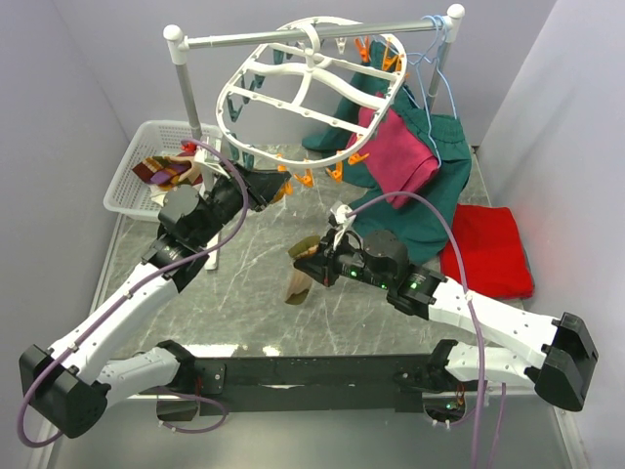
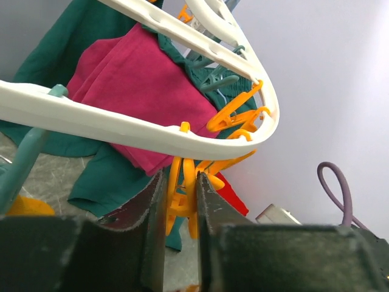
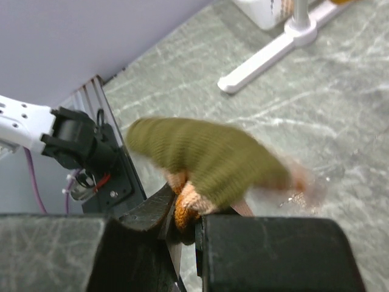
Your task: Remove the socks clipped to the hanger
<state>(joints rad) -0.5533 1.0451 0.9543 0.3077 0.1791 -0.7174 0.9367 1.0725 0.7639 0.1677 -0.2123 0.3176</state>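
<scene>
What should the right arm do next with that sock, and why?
Probably carry it left to the white basket and release: the right pincer grips an olive sock free of the hanger, and another sock already lies in that basket.

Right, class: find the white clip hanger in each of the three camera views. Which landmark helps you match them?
Top external: the hanger hangs from the rail, upper centre.
Left wrist: the hanger sweeps its white rim across the upper half, above the left pincer pinching an orange clip.
Right wrist: not in it.
Shared landmark: the grey marbled table, in all three.
</scene>
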